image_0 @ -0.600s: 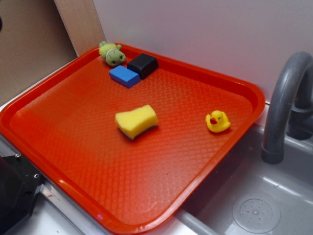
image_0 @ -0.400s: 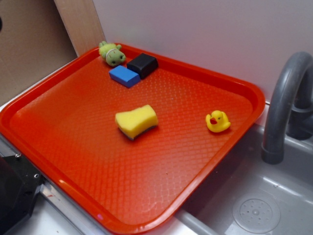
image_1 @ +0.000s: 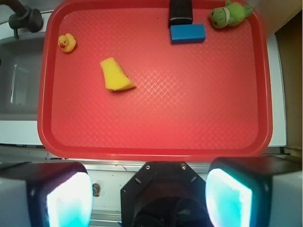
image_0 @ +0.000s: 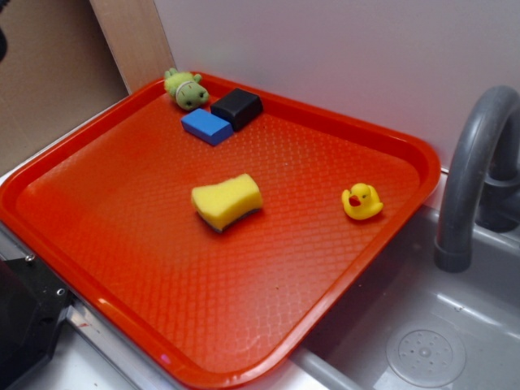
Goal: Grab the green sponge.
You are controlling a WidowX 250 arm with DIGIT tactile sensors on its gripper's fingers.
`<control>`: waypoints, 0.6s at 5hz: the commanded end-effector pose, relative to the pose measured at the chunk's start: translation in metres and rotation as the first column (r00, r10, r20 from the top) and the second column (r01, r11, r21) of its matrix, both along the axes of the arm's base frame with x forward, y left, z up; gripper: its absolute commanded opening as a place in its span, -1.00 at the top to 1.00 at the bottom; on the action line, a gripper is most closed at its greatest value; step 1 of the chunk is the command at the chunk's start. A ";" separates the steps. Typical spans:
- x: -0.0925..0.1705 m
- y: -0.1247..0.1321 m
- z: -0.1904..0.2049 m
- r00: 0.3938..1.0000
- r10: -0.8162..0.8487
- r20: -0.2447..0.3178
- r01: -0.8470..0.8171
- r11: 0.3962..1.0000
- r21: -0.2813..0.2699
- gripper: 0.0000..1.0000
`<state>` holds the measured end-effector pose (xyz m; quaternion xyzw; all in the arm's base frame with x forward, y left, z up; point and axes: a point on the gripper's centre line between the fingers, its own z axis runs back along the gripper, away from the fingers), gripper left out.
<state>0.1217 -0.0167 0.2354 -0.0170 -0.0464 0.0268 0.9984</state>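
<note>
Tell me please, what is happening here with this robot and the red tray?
Nothing is held yet. The robot's pincer is open and high above the near edge of the red plastic tray. The yellow foam sponge with a dark scouring layer lies untouched near the tray's middle. A yellow rubber duck, a blue block, a black block and a green plush toy also lie there.

Red tray holds sponge near centre. Duck at 3 o'clock of it. Blue block, black block touching, plush at 11. Faucet far right.
</note>
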 end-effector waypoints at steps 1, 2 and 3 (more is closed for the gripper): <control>0.040 -0.018 -0.004 0.995 -0.103 0.007 0.103 0.995 0.017 -1.00; 0.077 -0.040 -0.030 0.975 -0.220 0.021 0.218 0.972 0.084 -1.00; 0.090 -0.046 -0.041 0.944 -0.329 -0.006 0.328 0.940 0.095 -1.00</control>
